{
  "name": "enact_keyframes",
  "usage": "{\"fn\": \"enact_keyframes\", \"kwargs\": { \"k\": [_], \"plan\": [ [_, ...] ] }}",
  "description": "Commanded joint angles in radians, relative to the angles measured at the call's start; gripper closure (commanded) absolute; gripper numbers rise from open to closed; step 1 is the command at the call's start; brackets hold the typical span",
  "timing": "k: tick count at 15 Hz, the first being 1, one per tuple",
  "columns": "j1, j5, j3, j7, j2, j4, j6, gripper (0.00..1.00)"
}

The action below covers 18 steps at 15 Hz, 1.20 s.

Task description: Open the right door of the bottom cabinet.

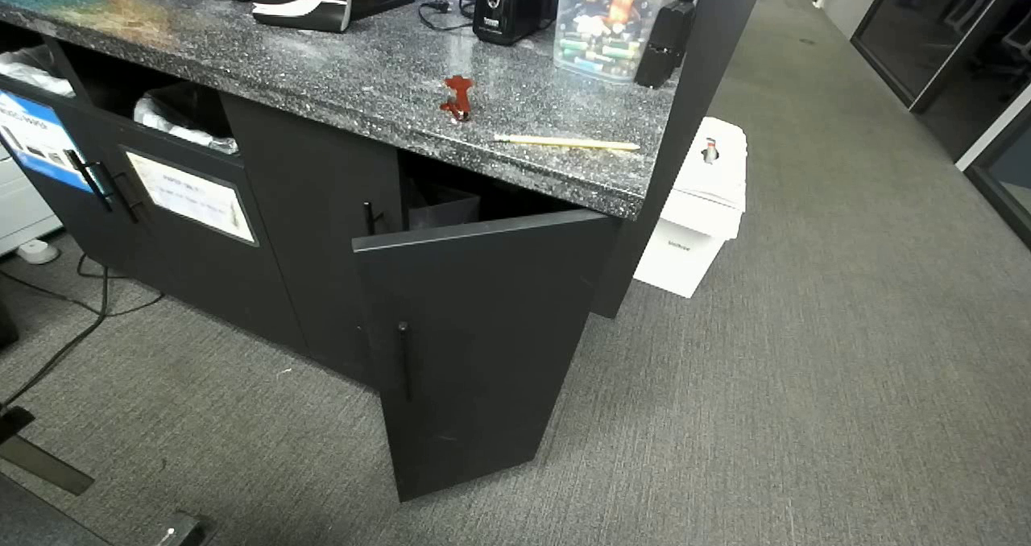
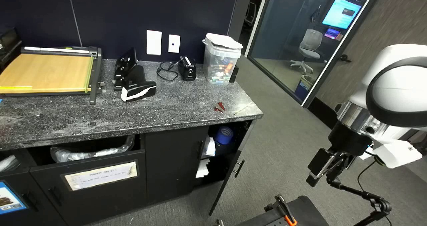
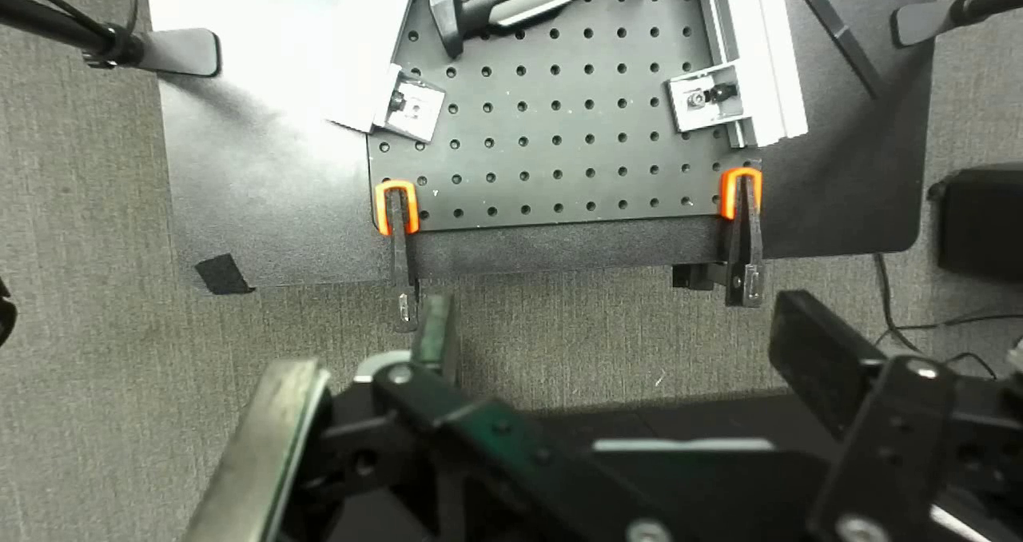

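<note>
The bottom cabinet (image 1: 266, 200) is matt black with a speckled granite top and shows in both exterior views (image 2: 100, 119). Its right door (image 1: 483, 353) stands swung well out, hinged at the cabinet's right end, its dark handle near the free edge. An exterior view shows this door (image 2: 224, 186) nearly edge-on, with shelves bared behind it. The matching door (image 2: 171, 166) to its left is closed, its handle near its right edge. My gripper (image 2: 321, 176) hangs apart from the door, to its right. In the wrist view my gripper (image 3: 623, 342) is open and empty, fingers wide apart.
A blue roll (image 2: 224, 135) and papers sit on the shelves. A white bin (image 1: 689, 208) stands beside the cabinet. A pencil (image 1: 568, 142), a red staple remover (image 1: 458, 97) and a battery container (image 2: 221, 61) are on top. A pegboard stand (image 3: 551, 126) with orange clamps faces the cabinet.
</note>
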Motion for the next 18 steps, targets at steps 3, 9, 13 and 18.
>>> {"fn": "enact_keyframes", "kwargs": {
  "k": [3, 9, 13, 18],
  "plan": [
    [0.002, 0.03, 0.014, -0.001, 0.044, 0.029, -0.005, 0.0],
    [0.085, 0.217, 0.094, 0.111, 0.3, 0.23, 0.108, 0.0],
    [0.102, 0.285, 0.153, 0.199, 0.526, 0.38, 0.303, 0.0],
    [0.105, 0.278, 0.203, 0.279, 0.849, 0.509, 0.663, 0.0]
  ]
}}
